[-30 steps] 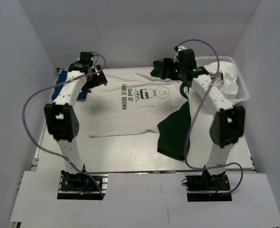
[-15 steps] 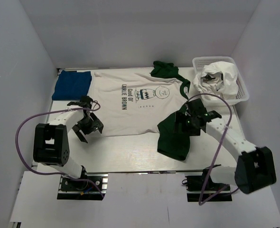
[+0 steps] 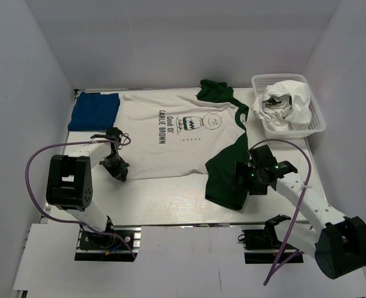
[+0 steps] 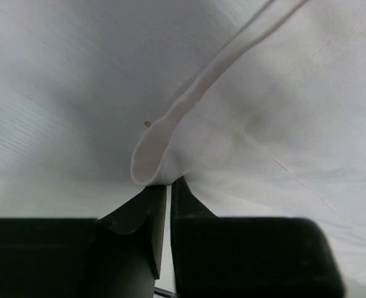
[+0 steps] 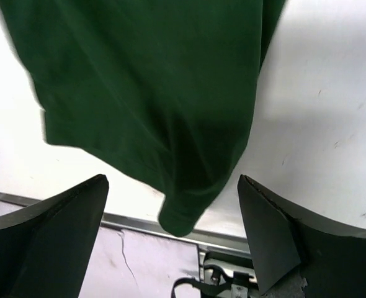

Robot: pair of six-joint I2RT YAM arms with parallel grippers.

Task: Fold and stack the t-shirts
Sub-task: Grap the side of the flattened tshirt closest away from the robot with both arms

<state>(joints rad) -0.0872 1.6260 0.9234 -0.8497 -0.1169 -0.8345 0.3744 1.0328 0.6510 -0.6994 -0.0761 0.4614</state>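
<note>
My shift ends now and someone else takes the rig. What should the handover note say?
The left hand is shut on the near-left hem corner of the white tee.
The right hand is open over the green sleeve, gripping nothing.
The blue tee looks folded, at far left.
Done: the white tee is spread out, print up.
Left: fold the white tee and stack it with the blue tee.

White basket (image 3: 279, 76) of crumpled cloth (image 3: 290, 99)
</note>
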